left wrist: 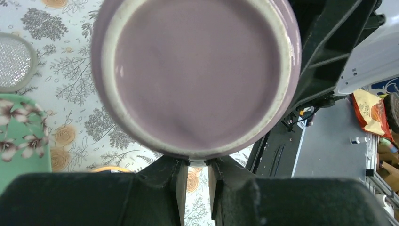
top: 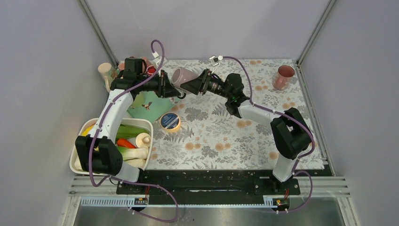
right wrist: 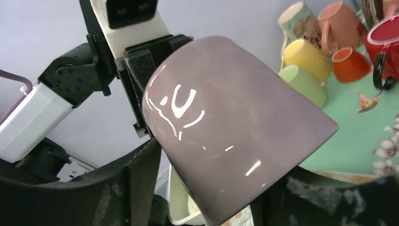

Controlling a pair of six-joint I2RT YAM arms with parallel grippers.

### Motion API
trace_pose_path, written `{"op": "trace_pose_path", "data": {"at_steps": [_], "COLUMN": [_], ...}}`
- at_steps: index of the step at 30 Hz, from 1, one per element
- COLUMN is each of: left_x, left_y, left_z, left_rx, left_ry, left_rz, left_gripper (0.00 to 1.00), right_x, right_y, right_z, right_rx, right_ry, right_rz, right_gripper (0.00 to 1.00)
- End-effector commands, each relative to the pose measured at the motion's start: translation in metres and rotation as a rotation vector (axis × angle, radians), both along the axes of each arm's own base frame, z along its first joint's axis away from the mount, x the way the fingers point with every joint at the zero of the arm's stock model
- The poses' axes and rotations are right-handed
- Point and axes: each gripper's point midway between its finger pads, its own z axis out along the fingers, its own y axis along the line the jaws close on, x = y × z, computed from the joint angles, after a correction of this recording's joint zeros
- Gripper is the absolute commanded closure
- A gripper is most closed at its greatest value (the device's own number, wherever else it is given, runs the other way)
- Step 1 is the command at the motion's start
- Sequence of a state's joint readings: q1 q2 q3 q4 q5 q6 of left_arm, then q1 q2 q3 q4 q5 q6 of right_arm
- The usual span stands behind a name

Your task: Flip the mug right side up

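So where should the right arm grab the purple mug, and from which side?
Grab the purple mug around its wide end, coming from the side opposite the left gripper, which pinches the handle. The mug hangs tilted in the air, so that flared wall is free, and the open right gripper fits around it.

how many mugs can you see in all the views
8: lilac mug raised at back centre; pink mug in the far right corner; six clustered far left: cream mug, salmon mug, yellow mug, orange mug, green mug, red mug. More may be hidden there.
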State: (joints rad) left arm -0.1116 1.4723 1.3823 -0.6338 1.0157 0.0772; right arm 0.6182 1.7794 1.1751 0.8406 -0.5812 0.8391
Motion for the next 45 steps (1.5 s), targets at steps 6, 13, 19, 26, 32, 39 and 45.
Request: {"op": "trace_pose_path", "data": {"at_steps": [6,13,19,26,32,39,45], "left_x": [-0.017,0.032,0.053,0.060,0.056,0.058,0.061], "left_y": [-0.014,0.040,0.099,0.148,0.172,0.209,0.243], "left_z": [0.009,-0.023,-0.057,-0.077,-0.092,-0.101,-0.101], "left_rx": [-0.036,0.290,0.619,0.798,0.838,0.860,0.871], "left_ry": [-0.038,-0.134,-0.185,-0.159,-0.110,-0.055,-0.012], "left_rz": [-0.098,0.203,0.349,0.418,0.442,0.515,0.598], "left_gripper": [0.99,0.01,0.01,0.01,0.01,0.04,0.05], "right_x": [-0.016,0.068,0.119,0.157,0.183,0.195,0.191], "right_y": [-0.033,-0.115,-0.230,-0.296,-0.318,-0.323,-0.321], "right_z": [0.086,0.014,-0.085,-0.140,-0.191,-0.216,-0.224], "right_rx": [0.173,-0.374,-1.037,-1.353,-1.483,-1.448,-1.419], "right_ry": [-0.209,-0.130,0.080,0.212,0.363,0.419,0.447], "right_rz": [-0.058,-0.379,-0.556,-0.571,-0.486,-0.455,-0.428], "right_gripper": [1.00,1.00,1.00,1.00,1.00,1.00,0.57]}}
